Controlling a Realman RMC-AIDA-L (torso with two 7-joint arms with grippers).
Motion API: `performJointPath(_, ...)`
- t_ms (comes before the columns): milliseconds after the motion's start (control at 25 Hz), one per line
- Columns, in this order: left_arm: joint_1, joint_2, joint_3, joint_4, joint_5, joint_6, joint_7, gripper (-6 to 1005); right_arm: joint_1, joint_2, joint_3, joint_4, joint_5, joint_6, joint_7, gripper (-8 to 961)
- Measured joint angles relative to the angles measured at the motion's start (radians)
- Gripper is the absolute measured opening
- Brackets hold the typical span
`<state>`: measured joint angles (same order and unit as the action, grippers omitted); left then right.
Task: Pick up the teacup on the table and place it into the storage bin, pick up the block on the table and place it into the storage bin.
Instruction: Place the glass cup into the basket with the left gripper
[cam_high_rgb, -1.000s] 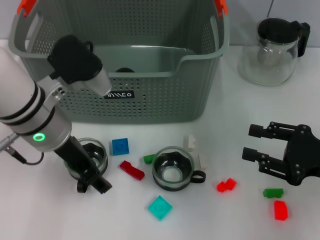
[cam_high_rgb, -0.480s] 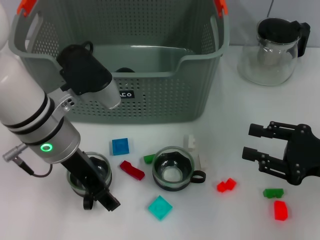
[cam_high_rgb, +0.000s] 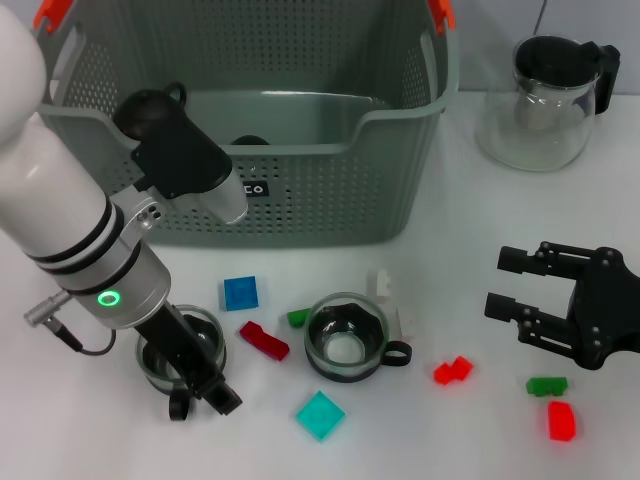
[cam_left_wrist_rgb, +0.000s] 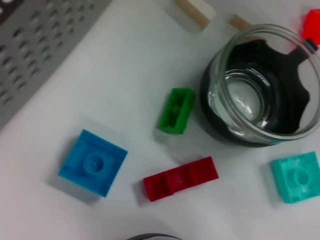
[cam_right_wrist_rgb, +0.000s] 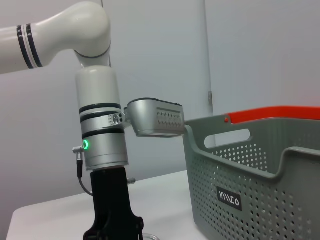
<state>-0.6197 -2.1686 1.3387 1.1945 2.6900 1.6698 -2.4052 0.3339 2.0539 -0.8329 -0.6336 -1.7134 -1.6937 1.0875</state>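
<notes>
White table (cam_high_rgb: 470, 250), plain pale wall (cam_right_wrist_rgb: 250, 55)

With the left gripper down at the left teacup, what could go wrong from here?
The left gripper sits low over the left teacup; the glass could slip or tip when lifted. The red block and blue block lie close beside it and could get knocked. The storage bin wall is tall, so a low carry might clip it.

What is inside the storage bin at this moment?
Inside the storage bin, two dark rounded objects show above the front wall. The left arm covers the bin's left side, so the one there is partly hidden.
</notes>
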Motion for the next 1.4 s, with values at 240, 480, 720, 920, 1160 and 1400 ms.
performJointPath(240,-0.004,0.003,-0.017,0.003,0.011,-0.015,-0.041,534,0.000,0.000,0.000,0.000,0.000,-0.001,0.000,496)
performJointPath(480,-0.005,-0.001,-0.016,0.009,0.055,-0.010,-0.054,332,0.000,-0.002,0.000,0.000,0.000,-0.002,0.009,490)
performJointPath(720,0.000,0.001,-0.043,0.076,0.013,0.077,-0.037,118,0.002,-0.003,0.002,0.000,0.000,-0.002,0.011,488)
performJointPath(920,-0.012,0.006,-0.245,0.144,-0.128,0.251,0.077,50,0.005,-0.003,0.003,0.000,0.000,-0.002,0.013,488)
performJointPath(1160,-0.057,0.076,-0.575,-0.023,-0.521,0.391,0.259,42,0.005,0.000,0.003,0.001,0.000,-0.003,0.014,488)
performJointPath(1400,-0.070,0.142,-0.777,-0.208,-0.888,0.244,0.288,42,0.010,0.003,0.003,0.003,0.000,-0.003,0.014,487)
